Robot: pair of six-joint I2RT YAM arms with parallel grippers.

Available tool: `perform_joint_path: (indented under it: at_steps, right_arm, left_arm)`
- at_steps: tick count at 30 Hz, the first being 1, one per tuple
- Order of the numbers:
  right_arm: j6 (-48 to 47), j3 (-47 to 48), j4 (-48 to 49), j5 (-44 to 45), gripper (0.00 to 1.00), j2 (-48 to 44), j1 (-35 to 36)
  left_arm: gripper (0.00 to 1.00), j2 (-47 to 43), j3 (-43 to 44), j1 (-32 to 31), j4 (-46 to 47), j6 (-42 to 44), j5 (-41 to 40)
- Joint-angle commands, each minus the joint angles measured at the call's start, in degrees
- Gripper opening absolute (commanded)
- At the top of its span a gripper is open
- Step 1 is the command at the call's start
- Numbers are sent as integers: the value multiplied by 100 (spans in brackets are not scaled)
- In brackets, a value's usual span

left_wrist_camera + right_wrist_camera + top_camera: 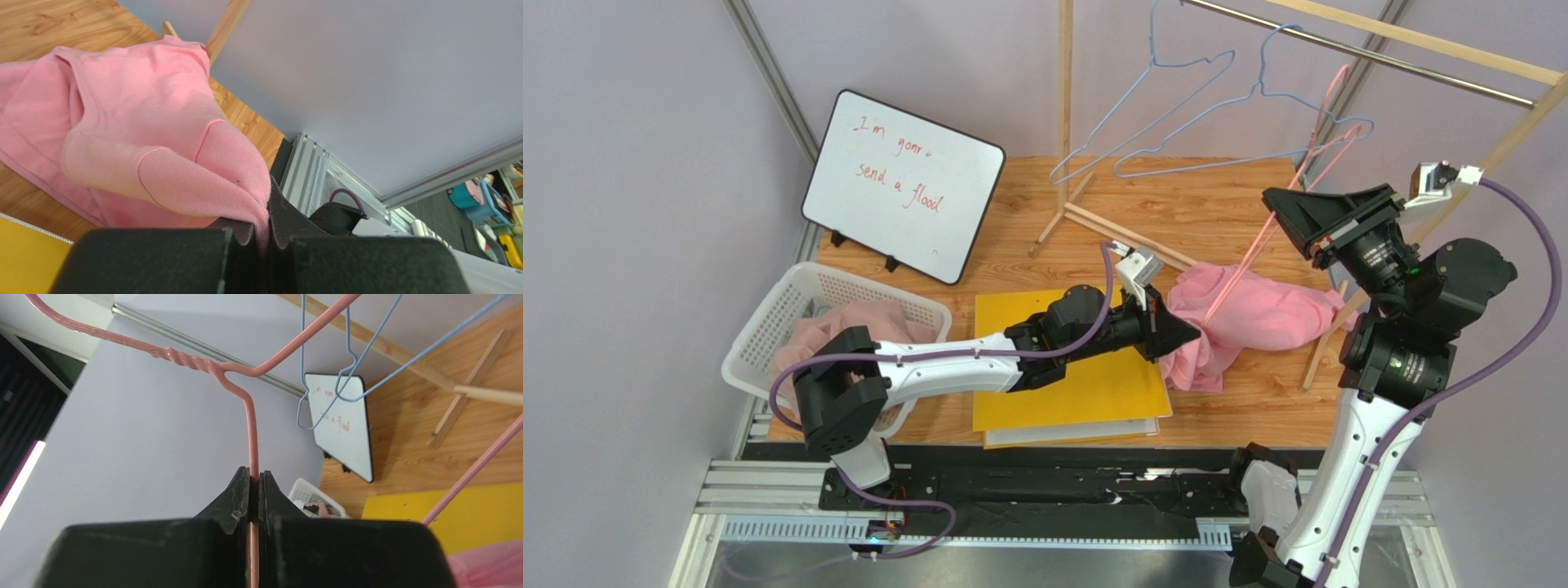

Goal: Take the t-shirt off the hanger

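My left gripper (269, 215) is pinched fully closed on a ribbed fold at the edge of the pink t-shirt (141, 122), with cloth squeezed between the two black pads. My right gripper (255, 478) is clamped just as tightly on the thin wire of the pink hanger (248, 416), a little below its twisted neck.

From above, my left arm reaches across well above the yellow folder (1075, 392). The shirt is held up over the wooden table (1210, 208) just beyond the folder's far corner. My right arm is raised above and to the right of the shirt and holds the hanger tilted. The hanger's lower end runs down into the cloth, and I cannot tell how much wire is hidden inside.

As I judge it, the step in hand is parting the two. To do it well, my right arm should keep the hanger high and fixed. My left should draw the cloth slowly down and away along the slope of the wire, so the hanger slips out of the neck opening instead of catching on a seam. The wire is thin and may twist in my right jaws under a sideways tug, so the pull should run along the wire.

Farther back, blue hangers (304, 367) hang from the metal rail (1369, 49), close behind the pink one. Lifting much higher risks tangling with them.
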Motion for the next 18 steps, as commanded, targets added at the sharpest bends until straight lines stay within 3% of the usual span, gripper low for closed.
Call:
perform_joint_path:
  at_steps: [1,6,11,18]
  right_arm:
    - [-1793,583,-358,331,0,221,13]
    - [-2279,653,-50,587,0,432,5]
    - [-3183,1110,-454,956,0,766,13]
    - [-3448,1331,-306,1010,0,1232,13]
  left_arm:
    - [0,-65,18,-1,459,-266,392]
    - [0,-188,-210,-10,520,-416,665]
    - [0,-451,-377,-19,503,-311,718]
    - [0,-636,-457,-36,424,-249,753]
